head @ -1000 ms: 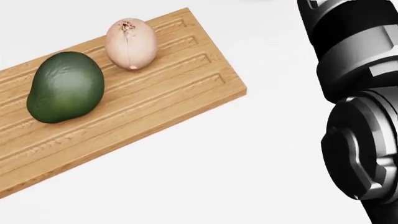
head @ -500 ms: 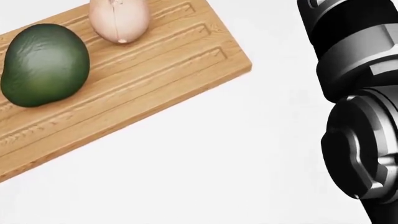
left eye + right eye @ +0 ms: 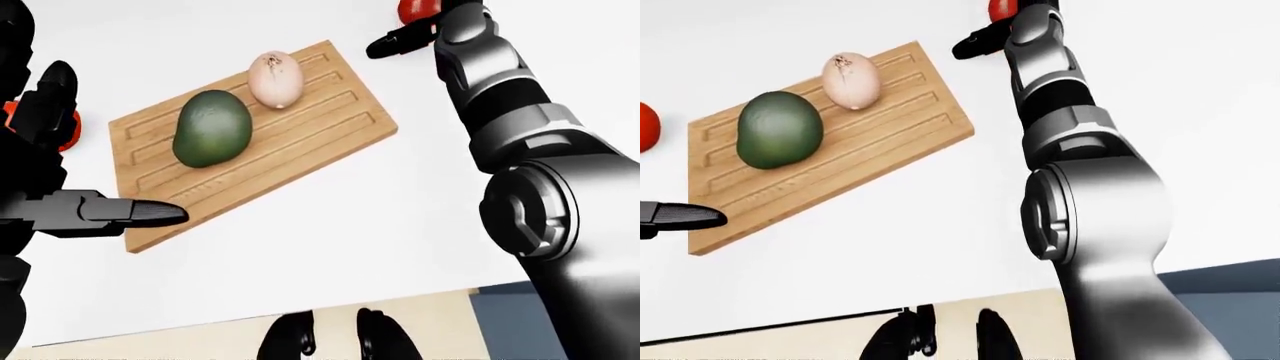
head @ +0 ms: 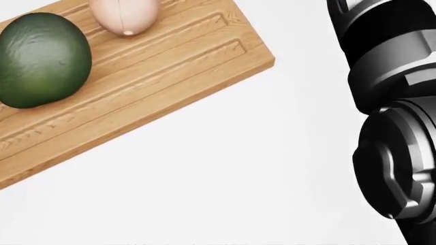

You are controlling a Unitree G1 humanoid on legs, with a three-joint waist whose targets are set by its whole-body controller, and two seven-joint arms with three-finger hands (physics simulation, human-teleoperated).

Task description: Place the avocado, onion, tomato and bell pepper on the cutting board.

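Wooden cutting board (image 3: 300, 142) carries one avocado (image 3: 212, 128), one onion (image 3: 276, 79); right fingers (image 3: 395, 41) (half cropped) perhaps grip something red.

- A plain white table (image 3: 330, 225) fills most of each view, evenly lit.
- Below its edge, tan floor (image 3: 220, 341) meets a grey-blue patch (image 3: 505, 322).
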